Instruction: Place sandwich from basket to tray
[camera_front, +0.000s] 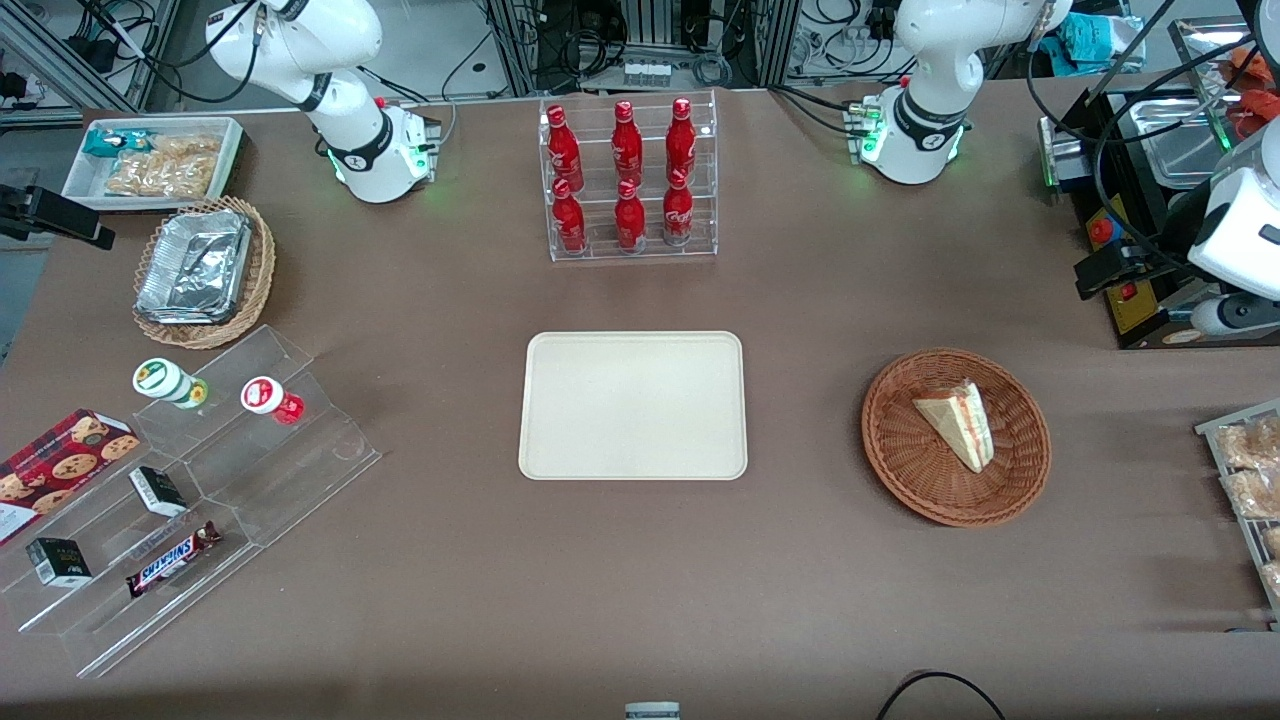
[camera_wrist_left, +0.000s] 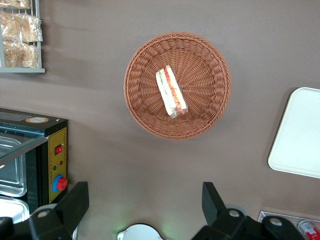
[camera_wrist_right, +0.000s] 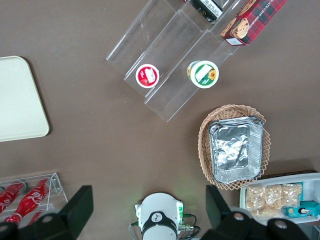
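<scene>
The sandwich (camera_front: 958, 422) (camera_wrist_left: 171, 93), a pale bread wedge with red and green filling along its cut edge, lies in the round reddish-brown wicker basket (camera_front: 900, 480) (camera_wrist_left: 145, 115) toward the working arm's end of the table. The cream rectangular tray (camera_front: 632, 405) (camera_wrist_left: 300, 135) (camera_wrist_right: 20, 100) sits bare at mid-table beside the basket. My gripper (camera_wrist_left: 144, 189) hangs high above the table, well apart from the basket, between it and the arm's base. Its fingers (camera_wrist_left: 75, 200) are spread open with nothing between them.
A clear rack of red bottles (camera_front: 628, 180) stands farther from the front camera than the tray. A black appliance (camera_front: 1130, 150) (camera_wrist_left: 30, 150) and a wire rack of bagged snacks (camera_front: 1245, 480) (camera_wrist_left: 20, 35) flank the basket. Acrylic steps (camera_front: 200, 480), a foil-container basket (camera_front: 200, 270) and a white bin (camera_front: 150, 160) lie toward the parked arm's end.
</scene>
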